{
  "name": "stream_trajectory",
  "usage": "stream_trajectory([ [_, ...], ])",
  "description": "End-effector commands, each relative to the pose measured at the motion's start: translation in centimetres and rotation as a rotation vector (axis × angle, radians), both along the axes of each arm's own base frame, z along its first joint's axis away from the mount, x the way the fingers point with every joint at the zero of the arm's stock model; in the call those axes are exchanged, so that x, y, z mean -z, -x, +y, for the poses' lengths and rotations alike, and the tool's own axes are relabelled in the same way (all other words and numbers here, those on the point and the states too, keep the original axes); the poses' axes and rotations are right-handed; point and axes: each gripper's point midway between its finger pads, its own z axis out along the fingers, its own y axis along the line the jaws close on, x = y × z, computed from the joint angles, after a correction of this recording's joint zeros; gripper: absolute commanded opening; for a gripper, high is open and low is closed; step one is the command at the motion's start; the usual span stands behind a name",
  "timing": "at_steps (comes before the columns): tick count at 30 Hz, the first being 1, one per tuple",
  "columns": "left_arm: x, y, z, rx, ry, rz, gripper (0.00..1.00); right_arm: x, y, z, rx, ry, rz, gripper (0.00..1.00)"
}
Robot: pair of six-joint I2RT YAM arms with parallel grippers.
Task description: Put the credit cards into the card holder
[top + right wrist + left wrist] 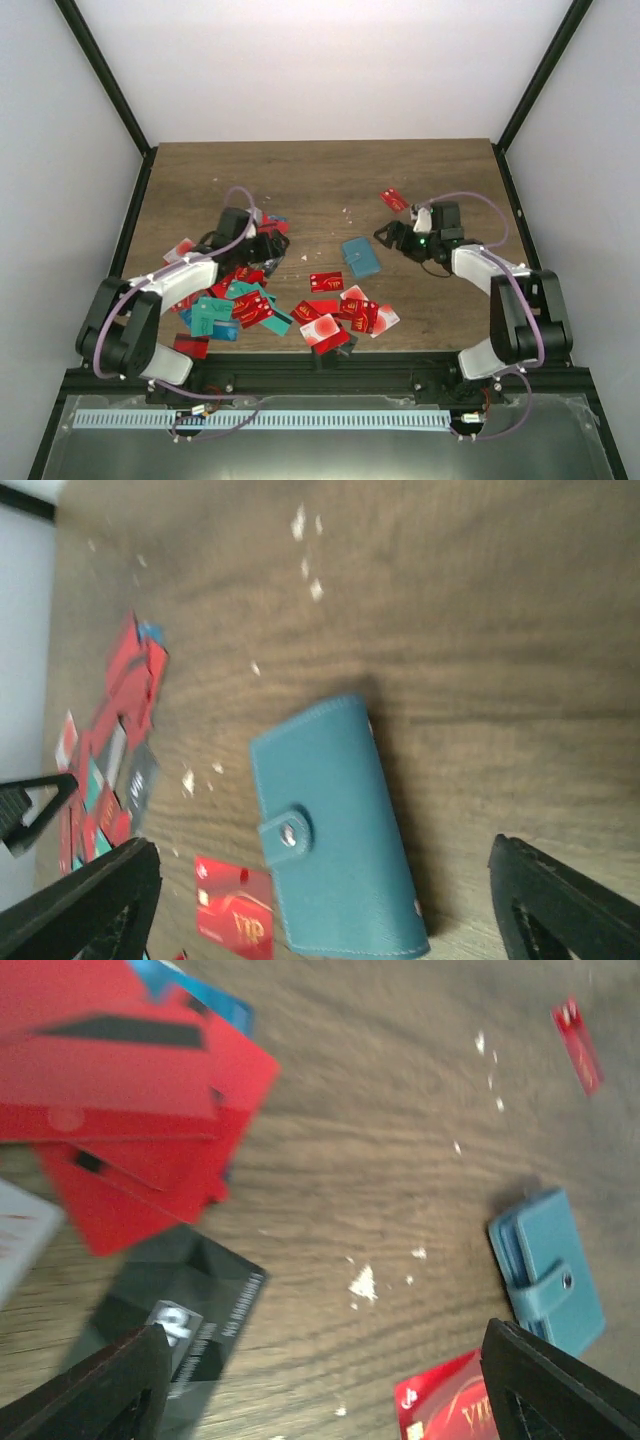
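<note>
I am hovering the right gripper (386,235), jaws spread wide and empty, just beside the closed card holder (361,257) lying mid-table (320,180). The left gripper (268,246) is gaping equally wide, gripping nothing, over the credit cards (262,308) scattered at the near left.

Red card (450,1405) low between the left arm's jaws, nearer the right-hand one: gold letters "VI", rest cut off. Dark card (190,1330) just by the other jaw: white print, too blurred to read. Nothing else legible.
</note>
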Motion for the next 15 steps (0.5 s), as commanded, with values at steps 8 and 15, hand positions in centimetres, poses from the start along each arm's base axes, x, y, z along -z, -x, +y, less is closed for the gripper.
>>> stream_trajectory([
  [8,2.7,0.3,-10.7,0.257,0.09,0.12,0.67,5.6,1.5,3.2,-0.146,-0.08,0.211,0.74],
  [15,4.5,0.5,-15.2,0.354,0.098,0.158,0.64,7.4,3.4,4.7,-0.216,-0.148,0.287,0.57],
])
